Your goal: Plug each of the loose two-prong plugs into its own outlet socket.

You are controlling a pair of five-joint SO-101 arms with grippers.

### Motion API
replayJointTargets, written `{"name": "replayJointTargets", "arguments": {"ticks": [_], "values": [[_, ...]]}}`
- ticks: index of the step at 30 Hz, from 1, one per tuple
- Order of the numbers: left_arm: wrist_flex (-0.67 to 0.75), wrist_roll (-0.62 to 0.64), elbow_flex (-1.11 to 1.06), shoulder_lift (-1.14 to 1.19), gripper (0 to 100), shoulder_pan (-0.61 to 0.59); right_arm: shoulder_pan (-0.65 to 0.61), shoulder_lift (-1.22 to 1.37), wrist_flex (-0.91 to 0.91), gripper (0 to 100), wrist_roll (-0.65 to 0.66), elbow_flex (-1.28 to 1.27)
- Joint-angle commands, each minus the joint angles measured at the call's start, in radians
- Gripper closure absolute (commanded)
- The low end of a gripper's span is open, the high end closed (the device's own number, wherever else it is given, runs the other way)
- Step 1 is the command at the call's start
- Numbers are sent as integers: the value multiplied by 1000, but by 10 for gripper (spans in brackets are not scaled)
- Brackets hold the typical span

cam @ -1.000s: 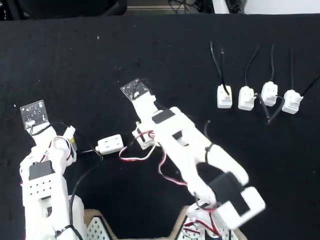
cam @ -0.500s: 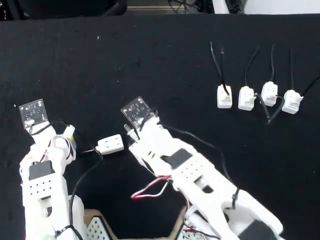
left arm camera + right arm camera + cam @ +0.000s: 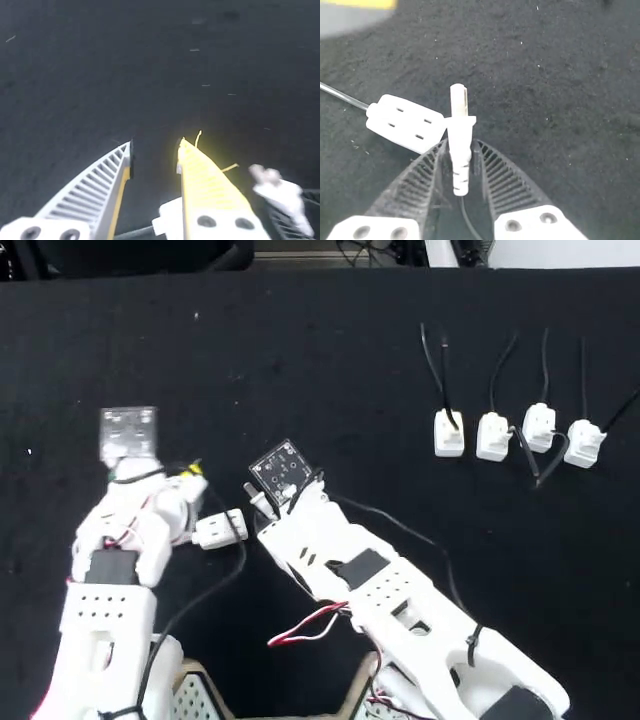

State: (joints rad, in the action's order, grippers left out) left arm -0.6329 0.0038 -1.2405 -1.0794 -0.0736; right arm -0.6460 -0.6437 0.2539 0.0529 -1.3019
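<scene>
The right jaws pinch one white two-prong plug (image 3: 460,131) by its ribbed body, with the two prongs pointing away from the wrist. Just beside the plug lies one white outlet socket (image 3: 405,122) on a black cord. Its upper face shows four slots (two pairs). Whether plug and socket touch cannot be told.

In the high view this socket (image 3: 220,530) sits on the black worktop (image 3: 300,360) between the two arms. The left arm (image 3: 115,560) is on one side and the right arm (image 3: 360,570) on the other. The left jaws are spread apart, one white and one yellow, over the worktop close to the socket.

Well apart, at the far right of the worktop, four white corded blocks (image 3: 493,437) stand in a row (plugs or sockets, I cannot tell which).
</scene>
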Motion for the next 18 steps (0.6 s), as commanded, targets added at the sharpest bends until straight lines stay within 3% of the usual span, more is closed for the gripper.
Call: {"name": "replayJointTargets", "arguments": {"ticks": [1, 6, 12, 18], "values": [[74, -58, 39, -9, 841, 94, -12, -35, -31, 984, -6, 7], [192, -60, -91, -18, 841, 99, -44, -33, -81, 984, -8, -7], [219, -57, -148, -18, 841, 93, -135, -33, -316, 984, -8, -116], [224, 138, -143, -20, 841, 94, -138, -33, -407, 984, -8, -153]]}}
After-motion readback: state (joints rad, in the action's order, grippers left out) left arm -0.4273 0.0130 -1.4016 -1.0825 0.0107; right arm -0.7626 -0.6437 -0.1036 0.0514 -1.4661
